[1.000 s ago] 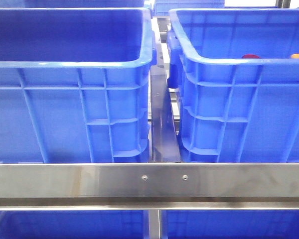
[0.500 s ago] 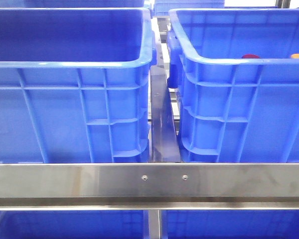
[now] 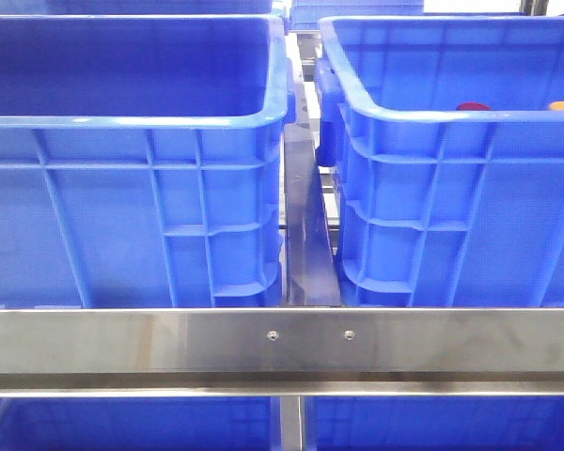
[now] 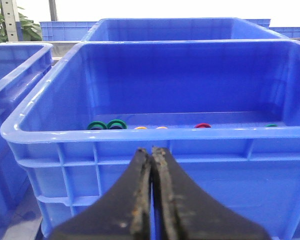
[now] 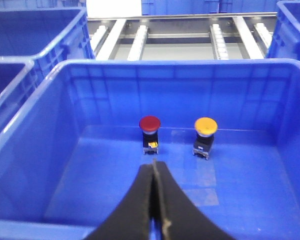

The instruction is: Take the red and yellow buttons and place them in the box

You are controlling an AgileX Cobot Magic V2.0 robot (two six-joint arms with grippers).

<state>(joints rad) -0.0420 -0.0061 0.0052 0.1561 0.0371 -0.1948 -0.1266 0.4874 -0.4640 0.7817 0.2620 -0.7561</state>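
Your inventory: two blue crates on steel-rail rack [image 3: 282, 343], roller conveyor [image 5: 220, 40] behind. Red button [image 5: 150, 123], yellow button [image 5: 206, 125] upright inside right crate [image 3: 451, 188]. Left hand [image 4: 151, 165], right hand [image 5: 153, 175]: both closed, empty.

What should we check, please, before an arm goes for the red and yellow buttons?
1. Red button upright in the crate: ok.
2. Yellow button upright, apart from the red one: ok.
3. Right gripper open for a grasp: not ok, fingers shut.
4. Left gripper open: not ok, fingers shut.
5. Nothing lying between the right gripper and the buttons: ok.
6. Which crate is the target box: cannot tell; the left wrist view shows a crate holding small coloured pieces.
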